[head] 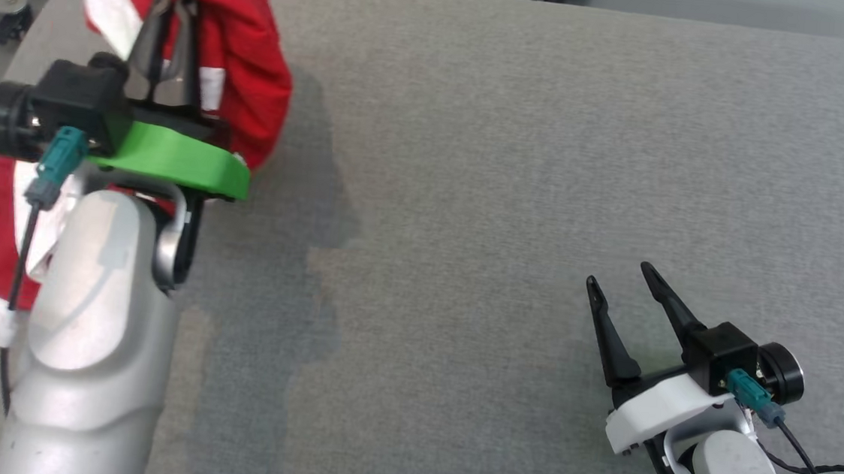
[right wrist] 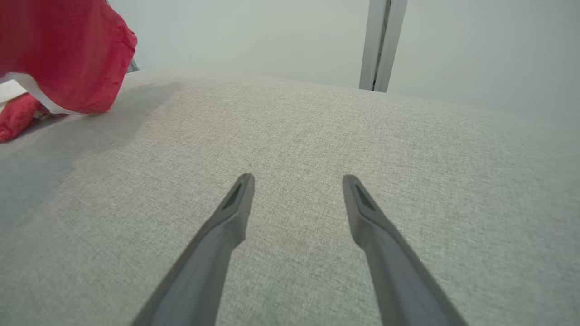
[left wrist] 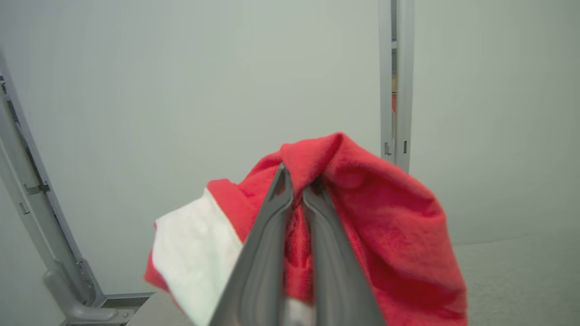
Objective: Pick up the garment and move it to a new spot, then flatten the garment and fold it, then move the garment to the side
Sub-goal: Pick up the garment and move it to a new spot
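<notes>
The surface (head: 508, 198) is a wide stretch of grey woven cloth, rounded off at its 10 o'clock corner in the head view, with a soft shadow lying across it just right of the left arm. Behind it stands a plain pale wall (left wrist: 181, 90), broken by an upright grey post (left wrist: 395, 90) and, toward 8 o'clock in the left wrist view, a slanted grey rail (left wrist: 27, 181). The garment (head: 248, 50), red with white bands, sits at the surface's left edge, from 11 o'clock down to 8 o'clock in the head view. Its long axis runs roughly from 1 to 7 o'clock there: the upper end is bunched and raised off the surface, the lower end lies on the cloth behind the left forearm. In the right wrist view the raised fold hangs at 10 o'clock with more red cloth resting below it. The left gripper (head: 172, 14) has its fingers pressed together, pinching a red fold of the garment at its raised end. The right gripper (head: 620, 275), at 4 o'clock in the head view and well apart from the garment, has its fingers spread with nothing between them, low over the bare surface.
</notes>
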You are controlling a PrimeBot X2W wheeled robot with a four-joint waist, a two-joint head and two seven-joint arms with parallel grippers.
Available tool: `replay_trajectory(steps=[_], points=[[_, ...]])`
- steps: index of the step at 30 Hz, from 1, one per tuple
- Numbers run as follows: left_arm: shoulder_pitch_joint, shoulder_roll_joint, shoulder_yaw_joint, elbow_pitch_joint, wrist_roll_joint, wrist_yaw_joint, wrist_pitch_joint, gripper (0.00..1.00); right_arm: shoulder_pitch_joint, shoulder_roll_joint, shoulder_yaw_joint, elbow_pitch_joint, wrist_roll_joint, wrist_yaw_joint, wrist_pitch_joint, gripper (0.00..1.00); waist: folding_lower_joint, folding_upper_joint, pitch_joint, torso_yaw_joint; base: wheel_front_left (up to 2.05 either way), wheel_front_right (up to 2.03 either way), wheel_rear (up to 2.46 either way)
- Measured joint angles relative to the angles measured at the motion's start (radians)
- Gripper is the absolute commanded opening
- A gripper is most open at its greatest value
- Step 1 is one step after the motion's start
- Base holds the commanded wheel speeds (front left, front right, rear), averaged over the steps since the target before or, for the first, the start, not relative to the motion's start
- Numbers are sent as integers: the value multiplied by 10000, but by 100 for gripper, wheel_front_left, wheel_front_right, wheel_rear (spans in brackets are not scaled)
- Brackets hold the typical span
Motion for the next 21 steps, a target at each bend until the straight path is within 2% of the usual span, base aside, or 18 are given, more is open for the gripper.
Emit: replay_trajectory(steps=[9,16,17,18,19,21], points=[[243,-516,-1987,-67,-940,-8,2,0,242,6,151,-40,257,-2,0,100,0,0,-415,-1700,0,0,0],[710,-639,-3045,408,-1425,-8,2,0,283,10,290,-94,311,-2,0,100,0,0,-523,-3075,0,0,0],[773,-639,-3149,476,-1469,8,2,3,299,10,272,-96,313,0,0,100,0,0,-527,-3228,0,0,0],[827,-642,-3250,606,-1471,104,2,48,322,8,247,-98,339,0,0,100,0,0,-528,-3404,0,0,0],[918,-648,-3321,679,-1484,234,2,100,344,6,230,-105,353,-2,0,100,0,0,-527,-3571,0,0,0],[1089,-648,-3382,738,-1480,382,2,100,352,6,217,-125,355,-2,0,100,0,0,-524,-3825,0,0,0]])
